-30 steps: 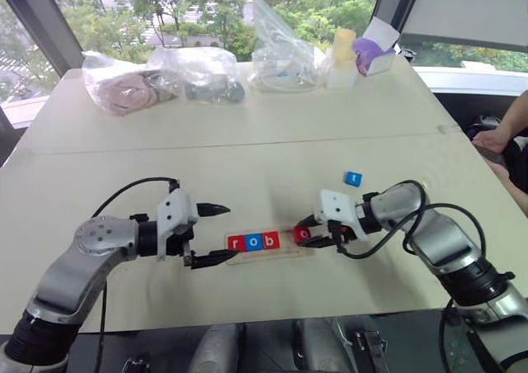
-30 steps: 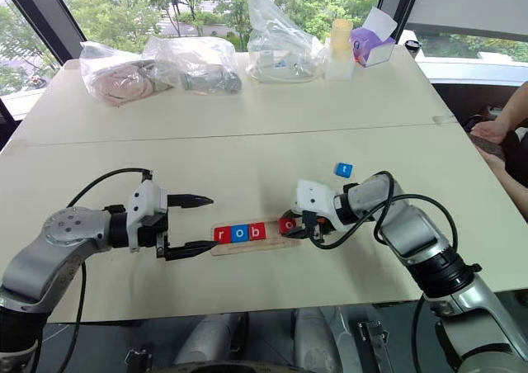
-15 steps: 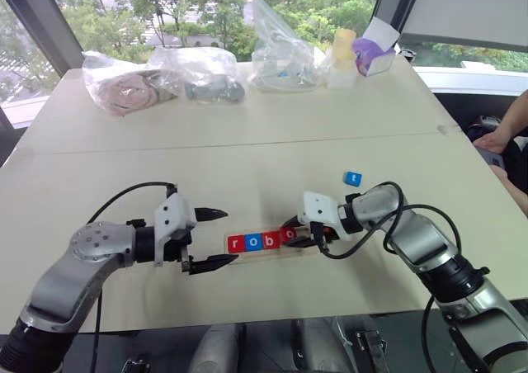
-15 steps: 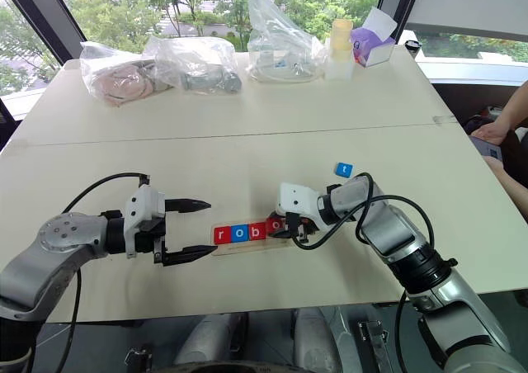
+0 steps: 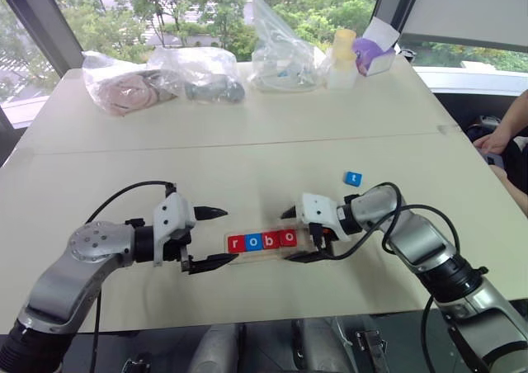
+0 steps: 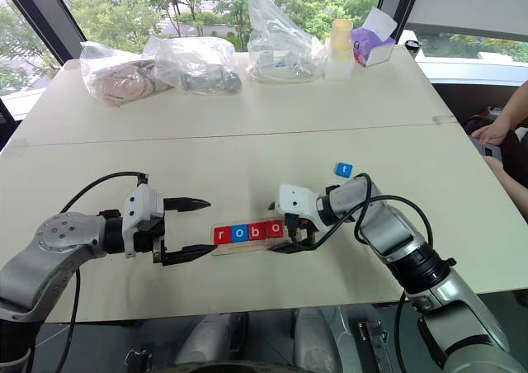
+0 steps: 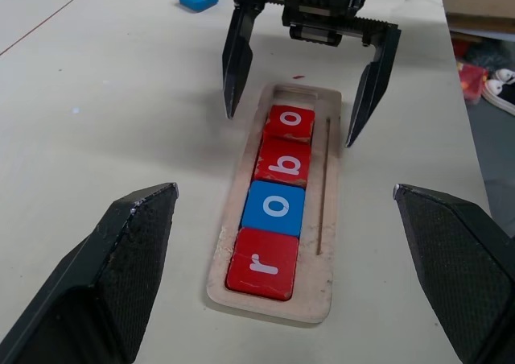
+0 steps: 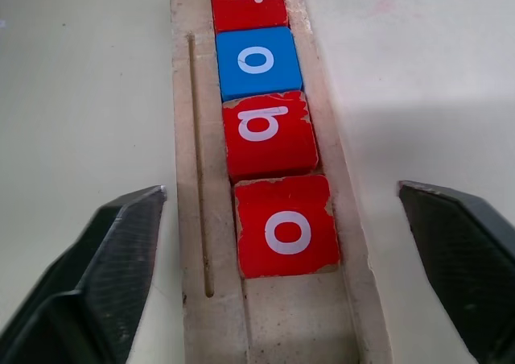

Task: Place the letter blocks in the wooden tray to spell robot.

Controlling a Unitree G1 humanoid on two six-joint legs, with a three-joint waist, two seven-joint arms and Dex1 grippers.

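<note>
The wooden tray [image 7: 322, 243] lies on the table near its front edge. Four letter blocks sit in it in a row: red r [image 7: 263, 263], blue o [image 7: 275, 208], red b [image 7: 284, 163] and red o [image 8: 286, 227]. The slot past the red o is bare. The blue t block [image 5: 353, 177] lies loose on the table behind and to the right of the tray. My right gripper [image 5: 290, 235] is open, its fingers straddling the tray at the red o without touching it. My left gripper [image 5: 230, 236] is open and holds nothing, just off the tray's r end.
Several clear plastic bags [image 5: 157, 76] with contents, a pale bottle [image 5: 342, 59] and a purple box [image 5: 373, 53] line the table's far edge. A person's arm [image 5: 505, 129] rests at the right edge. Bare tabletop surrounds the tray.
My right gripper slid the red o leftwards along the tray against the b, then opened and let it go. The left gripper has stayed open and still.
</note>
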